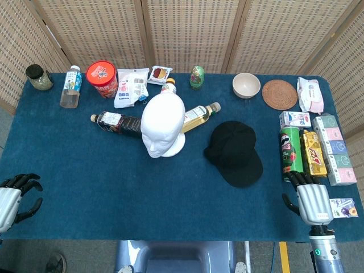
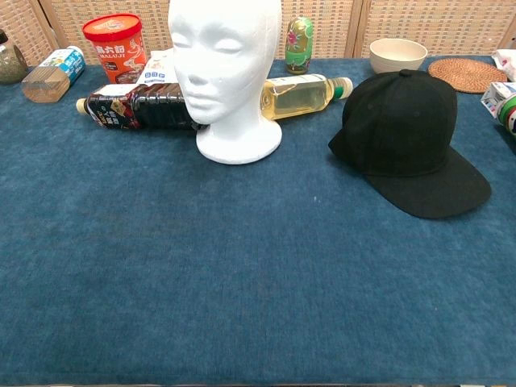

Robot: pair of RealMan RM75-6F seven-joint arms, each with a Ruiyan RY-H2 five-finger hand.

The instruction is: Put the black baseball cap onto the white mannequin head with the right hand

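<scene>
Nearest me, my right hand [image 1: 311,202] sits at the table's five o'clock edge, holding nothing, fingers slightly curled; my left hand [image 1: 14,196] at seven o'clock, fingers apart, empty. Further in, the black baseball cap [image 1: 235,152] lies flat at three o'clock of the white mannequin head [image 1: 163,124], which stands upright, apart from it.

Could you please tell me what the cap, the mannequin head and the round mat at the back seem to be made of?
The cap looks like matte black woven fabric, with soft panels and a stiff flat brim. The mannequin head appears to be white foam, probably polystyrene: dull and slightly grainy, with no shine. The round mat seems to be woven rattan or straw, judging by its brown concentric rings.
</scene>
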